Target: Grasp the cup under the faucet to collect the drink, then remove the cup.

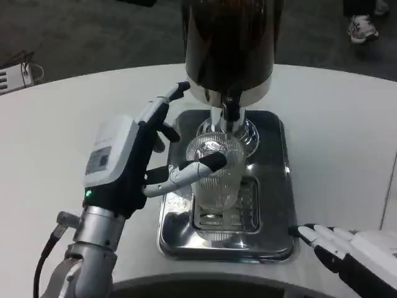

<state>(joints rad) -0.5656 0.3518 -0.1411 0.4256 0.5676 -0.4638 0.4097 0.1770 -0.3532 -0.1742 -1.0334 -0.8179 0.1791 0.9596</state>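
A clear ribbed cup (216, 180) stands upright on the grate of a steel drip tray (276, 186), right under the black faucet (231, 110) of a dispenser (229, 43) holding dark drink. The cup looks empty. My left hand (124, 161) is at the cup's left side with its fingers spread. Its thumb (198, 166) lies across the cup's front near the rim, while the other fingers (162, 105) point up behind and to the left, apart from the glass. My right hand (350, 248) hovers above the table at the lower right, fingers stretched toward the tray's corner and holding nothing.
The dispenser's round foot (251, 133) stands at the back of the tray, close behind the cup. The white table (335, 124) extends to both sides. A white device with cables (15, 74) sits at the far left edge. A person's shoe (361, 26) shows beyond the table.
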